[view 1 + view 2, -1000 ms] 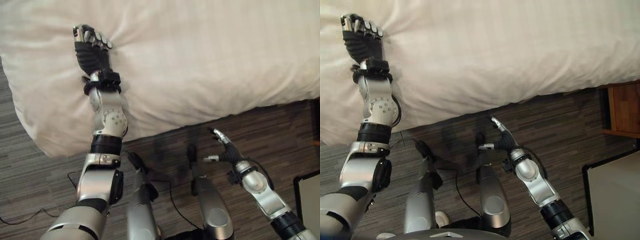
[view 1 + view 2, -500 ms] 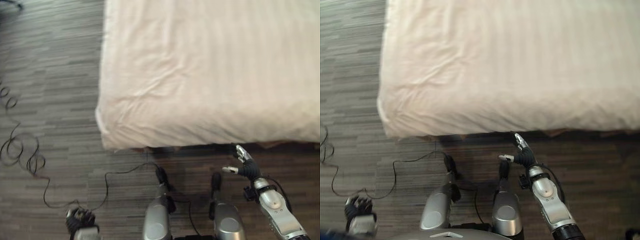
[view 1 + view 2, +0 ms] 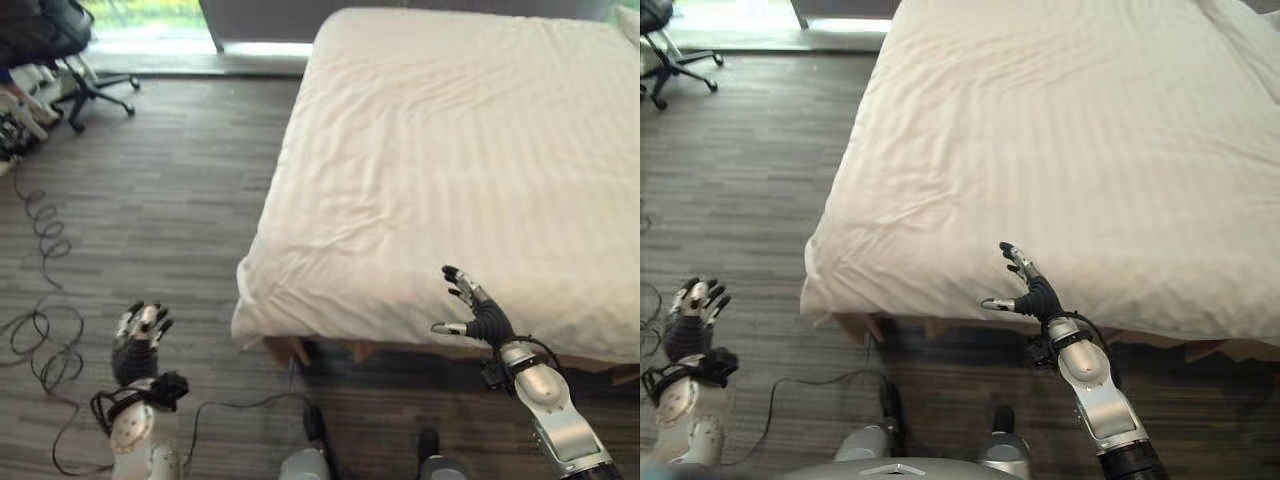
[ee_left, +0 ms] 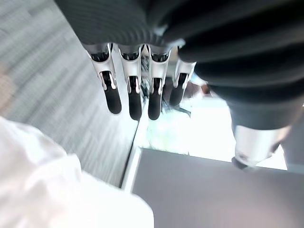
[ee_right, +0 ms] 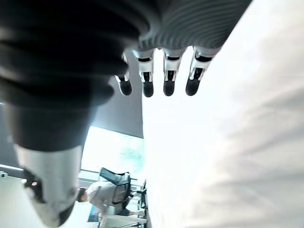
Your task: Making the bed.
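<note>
1. White duvet (image 3: pixel 470 160) on the bed reads as soft matt cloth, with a faint woven stripe and a few shallow creases by the near left corner.
2. Floor (image 3: pixel 150 200) is dark wood-look planking, streaky grain, low sheen.
3. Left hand (image 3: pixel 137 340): fingers straight, satin silver metal with dark rubbery-looking tips, dark ribbed matt cover behind.
4. Right hand (image 3: pixel 1025 285): fingers spread, same brushed silver and black ribbed finish.
5. Office chair (image 3: pixel 60 45), far left: black, matt seat, hard-looking wheeled base.
</note>
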Robot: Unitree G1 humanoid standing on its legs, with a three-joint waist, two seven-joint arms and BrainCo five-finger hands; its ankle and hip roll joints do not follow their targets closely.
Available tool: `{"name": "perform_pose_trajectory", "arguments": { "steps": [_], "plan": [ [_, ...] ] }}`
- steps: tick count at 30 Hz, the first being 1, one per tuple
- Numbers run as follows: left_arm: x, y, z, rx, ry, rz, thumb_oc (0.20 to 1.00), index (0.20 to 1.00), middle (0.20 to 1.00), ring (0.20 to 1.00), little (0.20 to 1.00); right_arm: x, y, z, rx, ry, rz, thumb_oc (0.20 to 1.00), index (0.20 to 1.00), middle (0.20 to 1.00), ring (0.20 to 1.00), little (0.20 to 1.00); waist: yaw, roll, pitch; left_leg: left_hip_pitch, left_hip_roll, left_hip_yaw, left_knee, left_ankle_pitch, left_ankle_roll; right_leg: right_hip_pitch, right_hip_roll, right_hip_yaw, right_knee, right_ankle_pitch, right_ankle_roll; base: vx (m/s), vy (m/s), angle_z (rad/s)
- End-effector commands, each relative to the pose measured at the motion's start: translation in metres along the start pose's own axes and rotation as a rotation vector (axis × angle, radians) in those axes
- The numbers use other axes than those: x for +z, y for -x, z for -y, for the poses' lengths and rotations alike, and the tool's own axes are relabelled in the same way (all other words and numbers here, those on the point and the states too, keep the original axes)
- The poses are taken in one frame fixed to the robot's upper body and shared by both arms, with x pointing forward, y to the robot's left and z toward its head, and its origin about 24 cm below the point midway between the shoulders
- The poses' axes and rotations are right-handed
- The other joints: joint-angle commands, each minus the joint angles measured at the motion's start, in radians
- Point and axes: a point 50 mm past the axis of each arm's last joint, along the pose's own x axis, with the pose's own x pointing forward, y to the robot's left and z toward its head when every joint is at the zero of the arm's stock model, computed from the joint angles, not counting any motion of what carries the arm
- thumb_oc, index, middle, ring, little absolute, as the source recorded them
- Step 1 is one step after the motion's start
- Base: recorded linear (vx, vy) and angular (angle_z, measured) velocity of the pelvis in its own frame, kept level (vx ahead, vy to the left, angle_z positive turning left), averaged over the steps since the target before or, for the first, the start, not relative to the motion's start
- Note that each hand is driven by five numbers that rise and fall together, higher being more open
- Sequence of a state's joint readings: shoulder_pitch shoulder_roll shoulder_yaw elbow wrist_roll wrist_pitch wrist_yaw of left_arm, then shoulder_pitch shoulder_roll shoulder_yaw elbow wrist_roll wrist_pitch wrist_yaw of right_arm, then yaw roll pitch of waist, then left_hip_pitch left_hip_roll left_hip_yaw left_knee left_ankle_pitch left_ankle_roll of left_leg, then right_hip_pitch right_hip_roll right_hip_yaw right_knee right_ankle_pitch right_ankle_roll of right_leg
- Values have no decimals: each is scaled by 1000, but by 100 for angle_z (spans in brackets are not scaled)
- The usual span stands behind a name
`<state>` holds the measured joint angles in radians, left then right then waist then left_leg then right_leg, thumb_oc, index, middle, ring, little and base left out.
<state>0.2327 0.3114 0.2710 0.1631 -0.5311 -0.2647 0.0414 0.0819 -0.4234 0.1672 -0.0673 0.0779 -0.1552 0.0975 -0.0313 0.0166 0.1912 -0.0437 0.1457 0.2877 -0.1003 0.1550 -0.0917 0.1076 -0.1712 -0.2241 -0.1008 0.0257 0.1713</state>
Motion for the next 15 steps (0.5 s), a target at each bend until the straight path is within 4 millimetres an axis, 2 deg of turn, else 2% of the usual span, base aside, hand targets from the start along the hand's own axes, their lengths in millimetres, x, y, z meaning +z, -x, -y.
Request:
{"name": "perform_pose_trajectory", "arguments": {
  "steps": [1, 2, 4, 5, 7, 10, 15],
  "plan": [
    [6, 12, 12, -127, -66, 21, 1000, 1000, 1000, 1000, 1000, 37, -11, -7, 23, -56, 209, 1000, 1000, 1000, 1000, 1000, 3, -17, -34, 102, 7, 12, 27, -158, 49, -52, 14, -2, 78, -126, -49, 50, -17, -18],
    [9, 15, 19, -169, -90, 33, 1000, 1000, 1000, 1000, 1000, 40, -11, -8, 15, -81, 229, 1000, 1000, 1000, 1000, 1000, 3, -16, -37, 109, 8, 15, 27, -161, 48, -47, 14, -1, 76, -126, -49, 64, -25, -13],
    [12, 18, 22, -197, -143, 46, 1000, 1000, 1000, 1000, 1000, 43, -10, -7, 0, -97, 249, 1000, 1000, 1000, 1000, 1000, 5, -15, -42, 113, 10, 18, 25, -160, 48, -45, 16, 2, 73, -124, -51, 29, -15, -5],
    [18, 19, 24, -236, -264, 77, 1000, 1000, 1000, 1000, 1000, 46, -9, -5, -19, -98, 264, 1000, 1000, 1000, 1000, 1000, 3, -14, -43, 124, 11, 19, 26, -166, 47, -35, 15, 3, 72, -129, -51, 39, -12, -4],
    [19, 24, 30, -261, -317, 98, 1000, 1000, 1000, 1000, 1000, 47, -4, -2, -57, -99, 286, 1000, 1000, 1000, 1000, 1000, 2, -14, -49, 136, 15, 22, 26, -171, 46, -25, 14, 3, 69, -131, -50, 59, -15, -3],
    [14, 24, 39, -283, -273, 89, 1000, 1000, 1000, 1000, 1000, 41, -1, 2, -107, -74, 257, 1000, 1000, 1000, 1000, 1000, -1, -13, -54, 144, 19, 24, 25, -168, 42, -18, 16, 3, 69, -131, -52, 24, -12, 0],
    [21, 26, 49, -339, -340, 134, 1000, 1000, 1000, 1000, 1000, 22, 10, 9, -169, -8, 152, 1000, 1000, 1000, 1000, 1000, -14, -14, -60, 157, 21, 18, 25, -174, 39, 1, 17, -2, 71, -139, -51, 14, -10, 0]
  ]
}}
